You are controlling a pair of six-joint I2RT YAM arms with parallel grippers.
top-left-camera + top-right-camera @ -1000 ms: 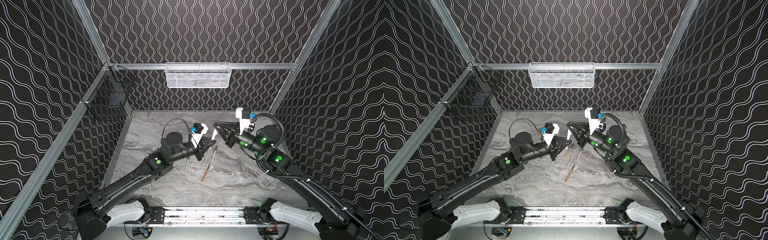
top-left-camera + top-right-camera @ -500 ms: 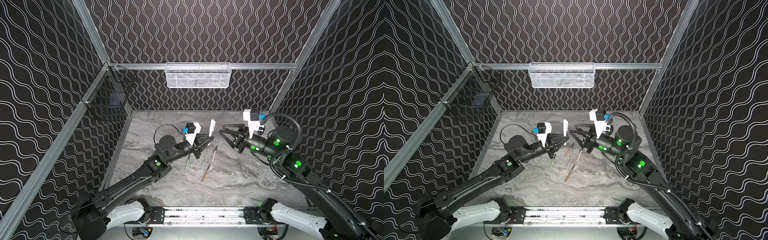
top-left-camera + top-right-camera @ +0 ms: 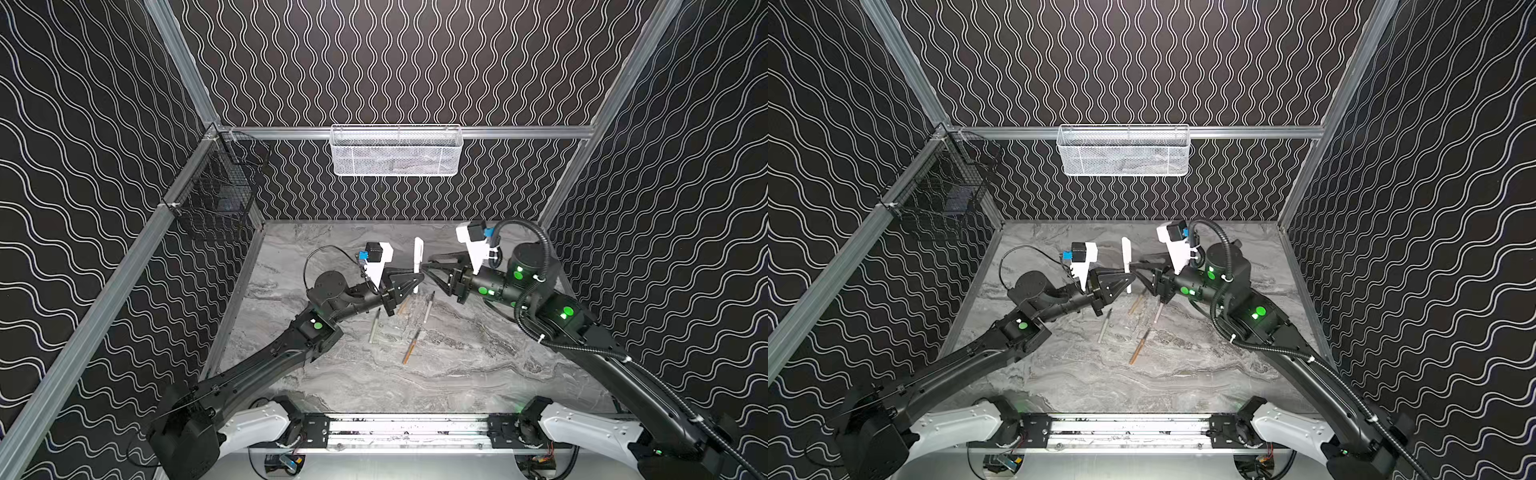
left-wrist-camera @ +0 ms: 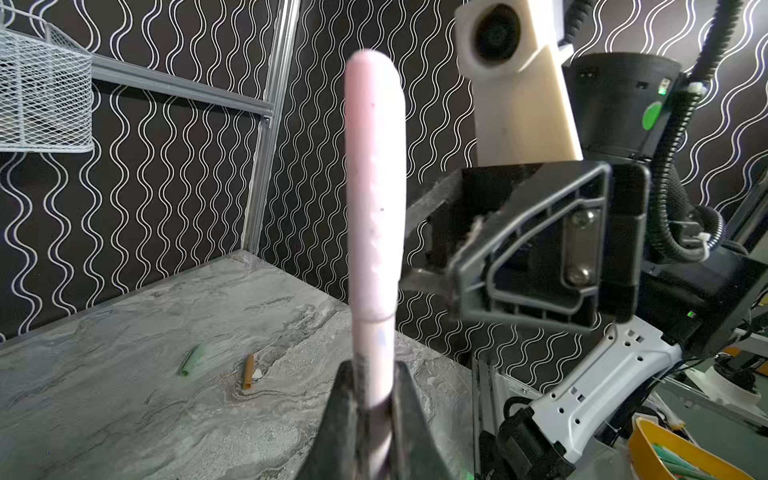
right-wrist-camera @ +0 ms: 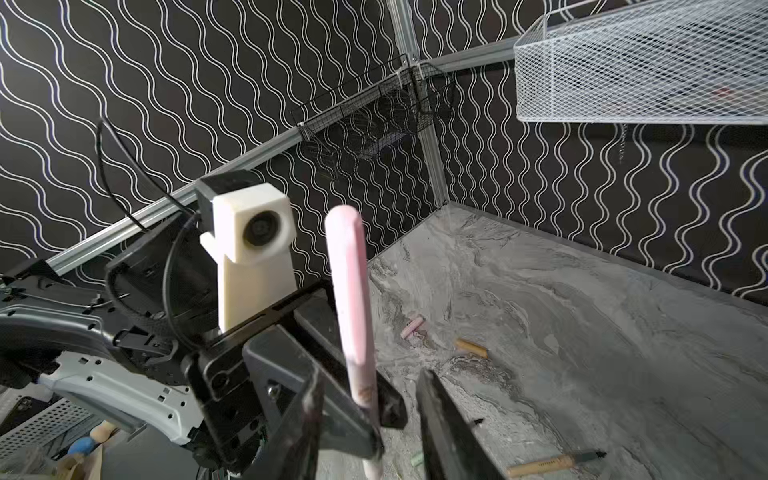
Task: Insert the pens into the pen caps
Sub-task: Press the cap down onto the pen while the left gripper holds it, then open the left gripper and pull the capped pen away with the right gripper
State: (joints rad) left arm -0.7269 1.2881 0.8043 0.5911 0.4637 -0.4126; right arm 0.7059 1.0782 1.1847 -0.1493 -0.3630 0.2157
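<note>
Left wrist view: the left claw [image 4: 372, 376] is pressed together on the lower barrel of a pale pink pen [image 4: 376, 349], holding it upright above the table [image 4: 104, 415]. A matching fitted cap [image 4: 374, 187] covers the pen's upper end, and a thin seam marks where the cap meets the barrel. In a top view the right claw [image 3: 427, 267] sits level with that pen. The right wrist view shows its jaws spread with a clear gap beside the pen, so it grips nothing.

Capping of this pen looks finished or nearly so, though I cannot tell whether the cap is fully seated. The next move calls for the right claw to take hold of this pen while the left claw lets go. After that, one claw needs to pick up a bare pen and the other a cap of the same colour.

Uncapped pens lie on the table below the claws:
- a green pen [image 3: 375, 326]
- a second pink pen [image 3: 428, 307]
- a tan-orange pen [image 3: 410, 347]

Loose caps lie farther back:
- a green cap [image 4: 191, 360]
- a tan-orange cap [image 4: 248, 371]
- a pink cap [image 5: 412, 326]

Small dark print runs along the held barrel and along a tan-orange pen in the right wrist view, but it is too small to read. No brand can be made out.
</note>
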